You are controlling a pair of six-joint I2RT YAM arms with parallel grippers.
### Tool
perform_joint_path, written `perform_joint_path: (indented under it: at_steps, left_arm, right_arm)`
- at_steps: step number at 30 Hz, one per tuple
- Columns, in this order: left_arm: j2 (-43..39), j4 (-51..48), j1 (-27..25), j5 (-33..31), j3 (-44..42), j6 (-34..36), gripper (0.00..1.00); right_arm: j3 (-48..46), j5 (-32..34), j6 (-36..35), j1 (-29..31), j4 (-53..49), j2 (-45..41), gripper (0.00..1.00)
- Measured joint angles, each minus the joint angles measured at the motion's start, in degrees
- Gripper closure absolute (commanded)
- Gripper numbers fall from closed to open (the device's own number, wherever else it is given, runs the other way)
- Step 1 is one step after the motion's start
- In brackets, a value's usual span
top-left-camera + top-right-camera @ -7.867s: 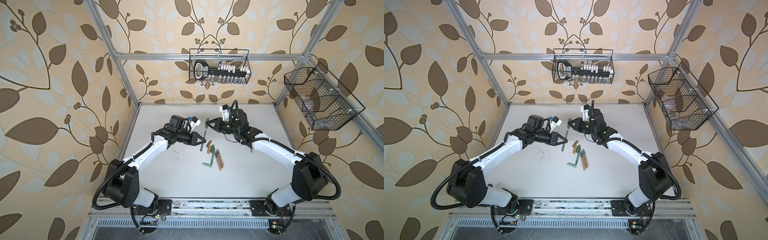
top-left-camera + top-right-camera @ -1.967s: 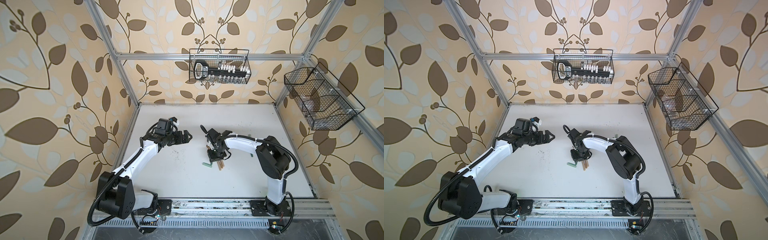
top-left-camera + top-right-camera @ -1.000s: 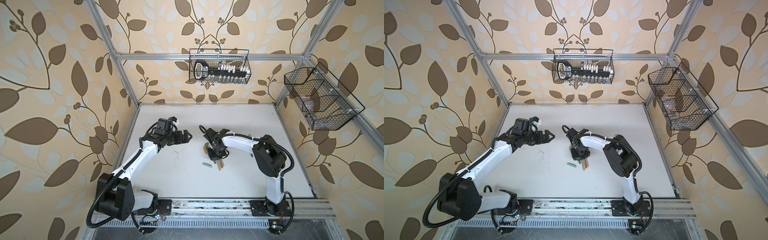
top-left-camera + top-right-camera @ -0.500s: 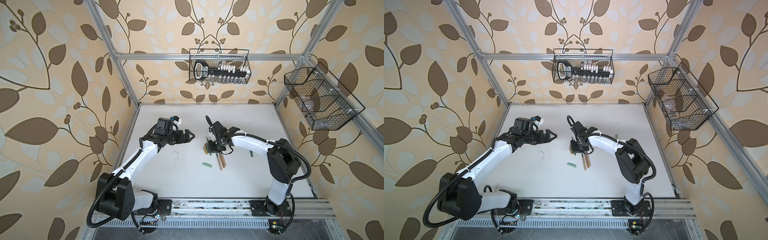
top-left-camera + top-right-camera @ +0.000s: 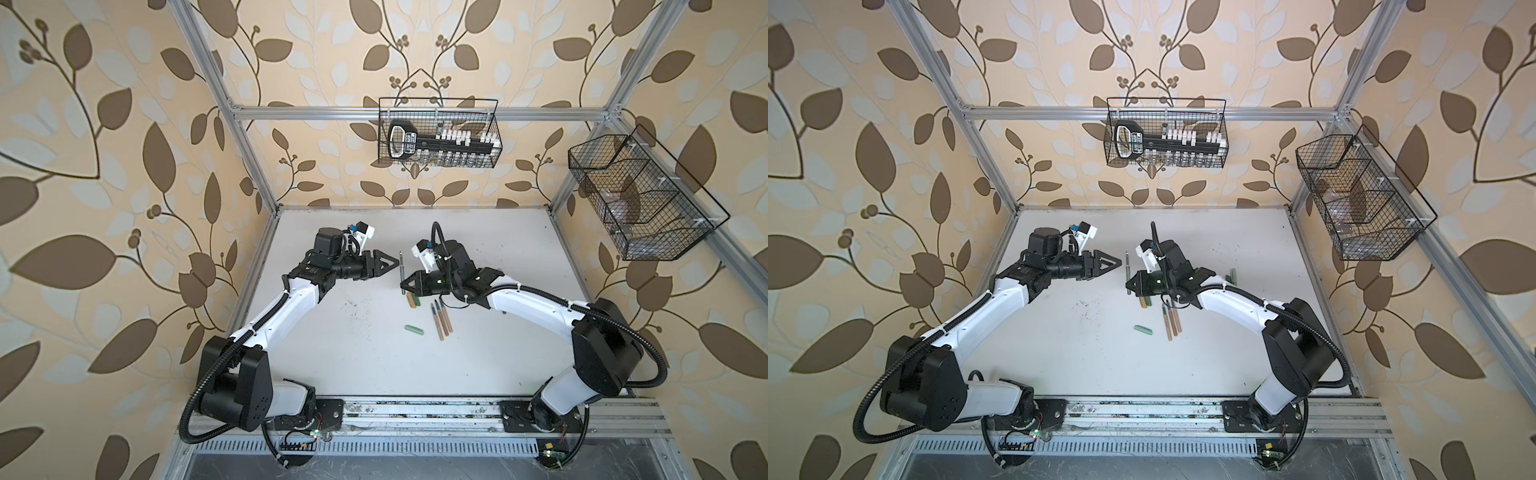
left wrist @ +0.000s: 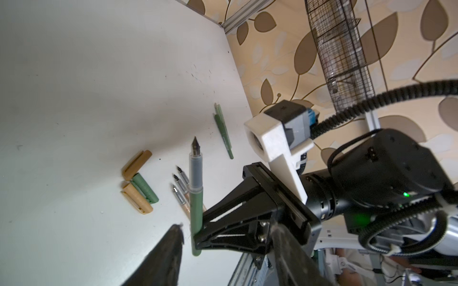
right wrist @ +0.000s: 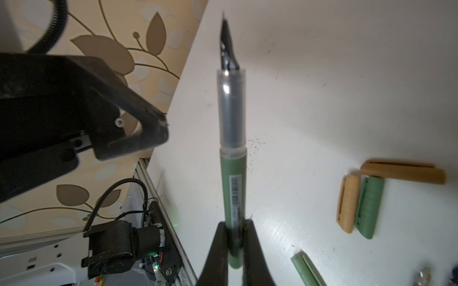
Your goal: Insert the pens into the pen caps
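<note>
1. One green pen (image 5: 401,277) is up off the table (image 5: 353,374), pinched near its blunt rear end by my right gripper (image 5: 403,286), whose jaws are clamped hard on the barrel
2. Its long axis runs toward the far edge of the table, nib leading. I cannot tell how much it tilts upward
3. My left gripper (image 5: 394,264) sits just beside the nib end, on the pen's left, and does not touch it. Its fingers (image 6: 171,250) stand partway apart with nothing between them
4. The matching dark green cap (image 6: 145,188) lies flat on the table between two tan caps (image 6: 137,164), just beside the right gripper's tip, so it is across the held pen from my free gripper
5. I judge the left arm must take the pen, leaving the right, which is nearer, to fetch that cap. The reach has to pass the pen's rear end without knocking it. The cap lies roughly along the pen's line, but I cannot make out which end is open
6. A pale mint cap (image 5: 414,329) lies apart, nearer the arm bases and open to approach, though the colour looks wrong for this pen
</note>
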Motion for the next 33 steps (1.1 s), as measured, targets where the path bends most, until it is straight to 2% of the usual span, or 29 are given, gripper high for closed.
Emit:
perform_joint_path:
  at_steps: [7,10,17,20,23,27,33]
  left_arm:
    - [0.57,2.23,-0.09,1.79,0.0,-1.97,0.66]
    - [0.57,2.84,-0.44,1.88,0.0,-2.51,0.8]
    - [0.55,5.46,-0.31,1.22,-0.07,-2.58,1.0]
    - [0.55,5.97,-0.33,1.11,-0.15,-2.6,1.0]
    - [0.46,6.21,-0.35,1.09,-0.37,-2.8,1.0]
    - [0.39,2.73,-0.46,-1.2,-0.17,-0.98,1.0]
    - [0.35,-9.29,-0.39,-6.43,1.77,4.68,1.0]
  right_arm:
    - [-0.59,-2.67,3.04,0.7,8.85,-1.44,0.93]
    - [-0.61,-3.23,4.22,0.96,11.32,-1.51,0.93]
    - [-0.63,-2.6,6.84,1.05,13.25,-2.01,0.93]
    - [-0.63,-2.34,7.17,1.07,13.38,-2.08,0.91]
    - [-0.63,-2.36,7.21,1.05,13.25,-2.1,0.77]
    - [-0.55,-2.27,6.21,0.87,10.14,-2.6,0.68]
    - [0.83,1.49,3.45,-2.38,-1.95,-2.43,0.65]
